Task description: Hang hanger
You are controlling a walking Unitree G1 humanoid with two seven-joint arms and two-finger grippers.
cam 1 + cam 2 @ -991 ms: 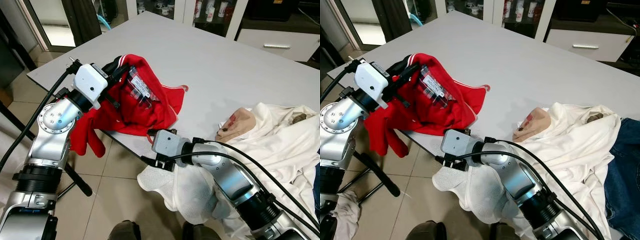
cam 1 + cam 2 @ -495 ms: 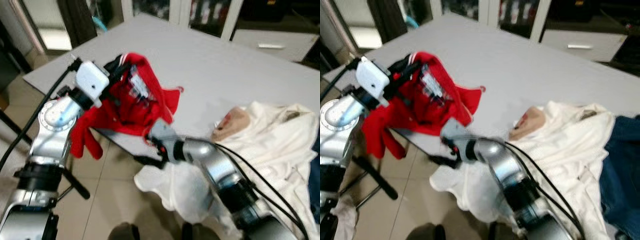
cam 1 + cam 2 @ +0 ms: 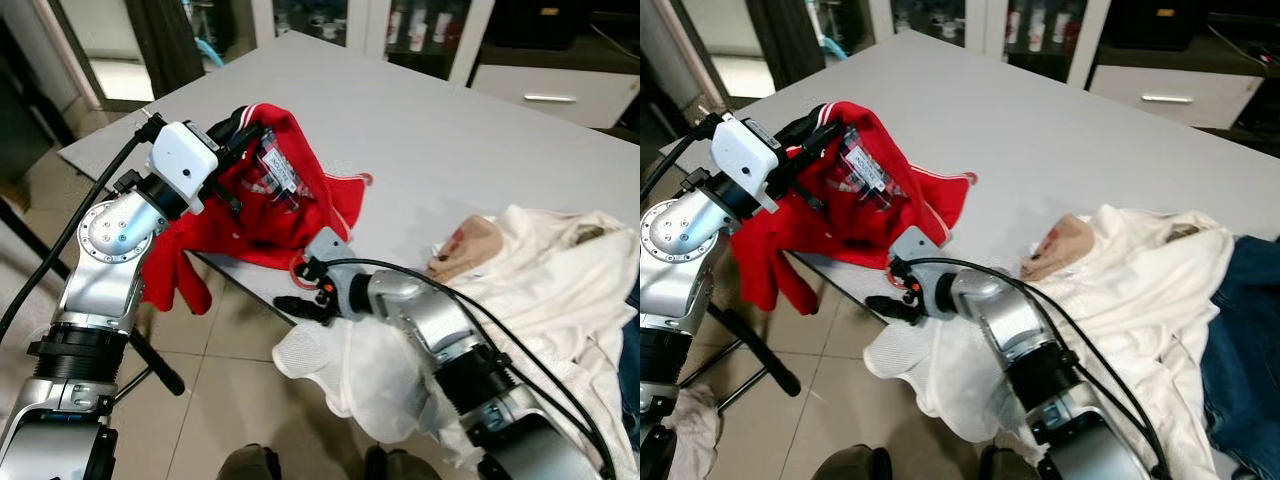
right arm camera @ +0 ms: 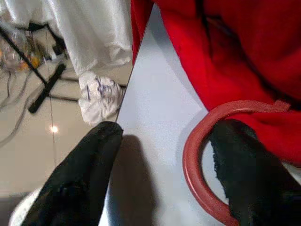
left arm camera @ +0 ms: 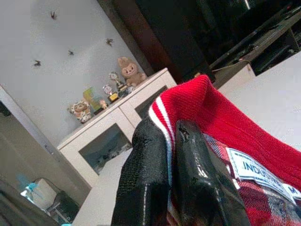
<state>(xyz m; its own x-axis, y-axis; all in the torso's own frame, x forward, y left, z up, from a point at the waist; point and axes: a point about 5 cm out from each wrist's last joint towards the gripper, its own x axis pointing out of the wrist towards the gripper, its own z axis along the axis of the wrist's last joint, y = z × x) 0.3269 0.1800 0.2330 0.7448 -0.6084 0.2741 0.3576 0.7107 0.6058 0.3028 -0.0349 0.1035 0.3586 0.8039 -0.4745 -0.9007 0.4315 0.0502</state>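
Note:
A red garment lies at the table's front left corner, one sleeve hanging over the edge. My left gripper holds its collar up, shut on the striped neckband above a white label. A red hanger hook pokes out from under the garment at the table's front edge. My right gripper is open at that hook. One finger sits inside the hook's curve, the other finger is outside it at the table edge.
The grey table carries a heap of white clothes, a peach item and jeans on the right. White mesh cloth hangs over the front edge. A black stand leg crosses the tiled floor.
My right gripper has moved down a little and turned, so its fingers now straddle the red hook. The left gripper still holds the collar in the same place.

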